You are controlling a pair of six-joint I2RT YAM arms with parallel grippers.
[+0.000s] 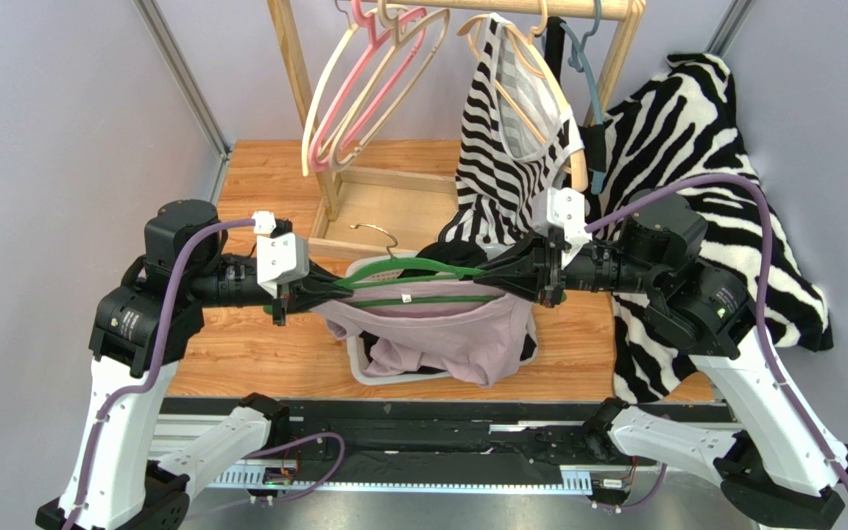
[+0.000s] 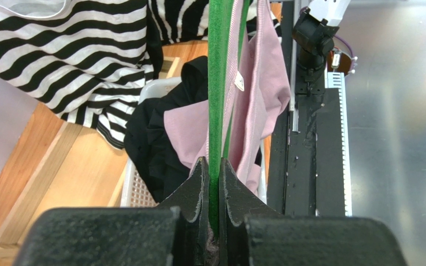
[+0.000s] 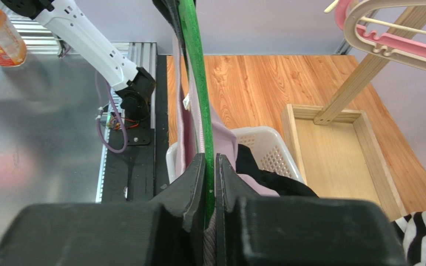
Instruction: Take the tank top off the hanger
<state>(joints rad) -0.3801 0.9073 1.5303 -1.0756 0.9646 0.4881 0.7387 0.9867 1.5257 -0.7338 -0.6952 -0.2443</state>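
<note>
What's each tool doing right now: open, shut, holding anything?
Left tool: shut on the hanger.
Right tool: shut on the same hanger, at its other end.

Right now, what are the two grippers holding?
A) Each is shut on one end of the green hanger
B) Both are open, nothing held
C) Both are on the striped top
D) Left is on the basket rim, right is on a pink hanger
A: the left gripper and the right gripper each pinch the green hanger, with the pink tank top hanging from it over the white basket.
</note>
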